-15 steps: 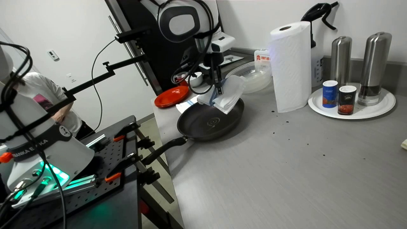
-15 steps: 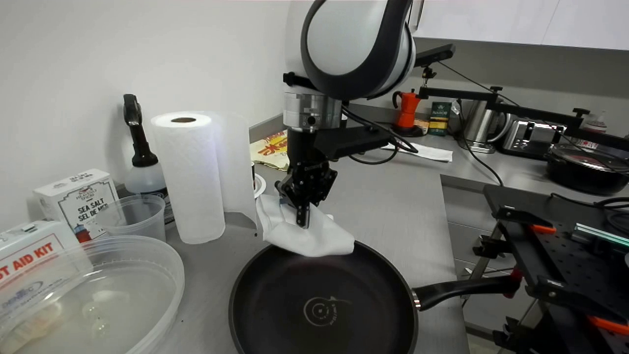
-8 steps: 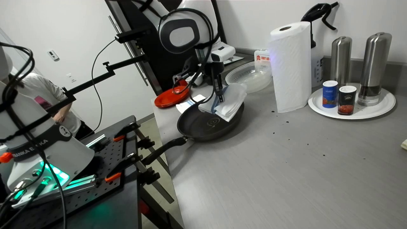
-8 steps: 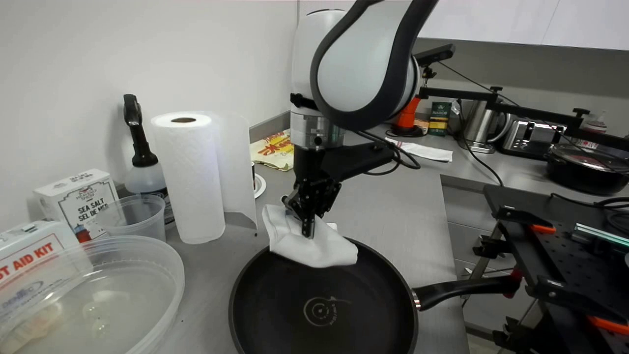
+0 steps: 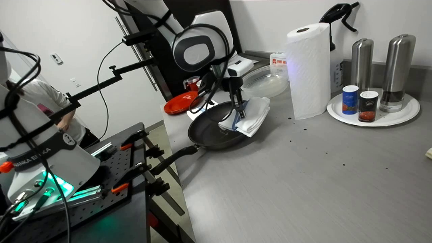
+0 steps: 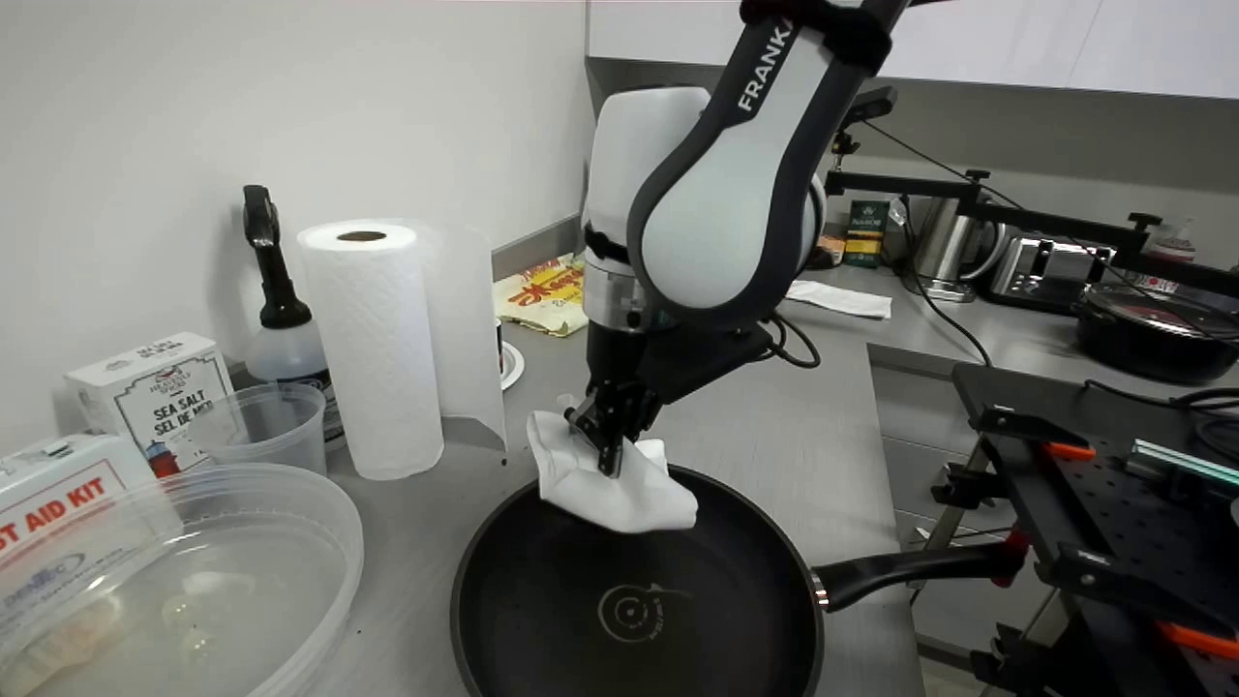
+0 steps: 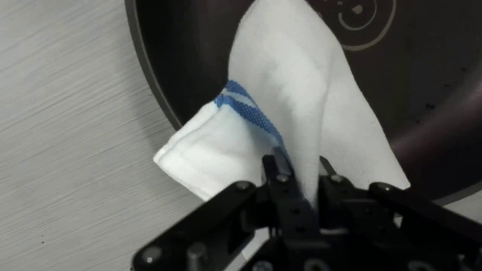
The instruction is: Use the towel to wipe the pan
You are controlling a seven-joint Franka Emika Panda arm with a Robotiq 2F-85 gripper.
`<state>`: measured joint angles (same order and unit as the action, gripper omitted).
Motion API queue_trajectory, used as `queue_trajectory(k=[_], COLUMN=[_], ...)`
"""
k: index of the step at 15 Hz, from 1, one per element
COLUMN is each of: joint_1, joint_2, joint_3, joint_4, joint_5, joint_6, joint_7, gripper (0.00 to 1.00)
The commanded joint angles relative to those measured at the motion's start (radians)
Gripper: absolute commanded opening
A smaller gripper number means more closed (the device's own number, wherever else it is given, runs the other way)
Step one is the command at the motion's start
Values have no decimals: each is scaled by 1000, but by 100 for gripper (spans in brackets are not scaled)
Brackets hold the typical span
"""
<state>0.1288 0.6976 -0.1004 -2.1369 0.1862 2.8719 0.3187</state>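
Observation:
The towel, white with blue stripes, shows in both exterior views [image 5: 257, 113] [image 6: 634, 494] and in the wrist view [image 7: 278, 56]. My gripper [image 5: 240, 113] is shut on its middle, also seen in an exterior view [image 6: 610, 460] and the wrist view [image 7: 301, 165]. The cloth hangs on both sides of the fingers. The black pan [image 5: 211, 130] stands on the counter, also in an exterior view [image 6: 619, 571] and the wrist view [image 7: 425, 82]. The towel hangs across the rim, partly over the inside, with a corner outside the rim. I cannot tell whether it touches the pan.
A second striped white cloth [image 5: 194, 114] lies behind the pan beside red plates [image 5: 182, 102]. A paper towel roll [image 5: 308, 74] and a clear plastic bowl [image 5: 265, 82] stand nearby. The pan's handle [image 5: 173, 158] sticks out past the counter edge. Dark specks [image 7: 430, 106] show in the pan.
My gripper has lowered with the towel held. In an exterior view both moved down and right over the pan's rim. The pan has not moved.

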Motion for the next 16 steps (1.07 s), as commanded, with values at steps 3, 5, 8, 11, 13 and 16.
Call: queue_trajectory(k=[3, 5, 8, 11, 13, 16], joint_1=[75, 88, 103, 116, 117, 116], joint_2=[54, 65, 76, 89, 98, 112], joint_3=[-84, -98, -110, -121, -122, -119], joint_4=[26, 31, 38, 43, 46, 52], joint_5=[-39, -41, -40, -42, -39, -35], joint_6=[55, 54, 53, 54, 52, 54], joint_7=[59, 63, 71, 79, 81, 88], gripper=[3, 3, 3, 3, 3, 3])
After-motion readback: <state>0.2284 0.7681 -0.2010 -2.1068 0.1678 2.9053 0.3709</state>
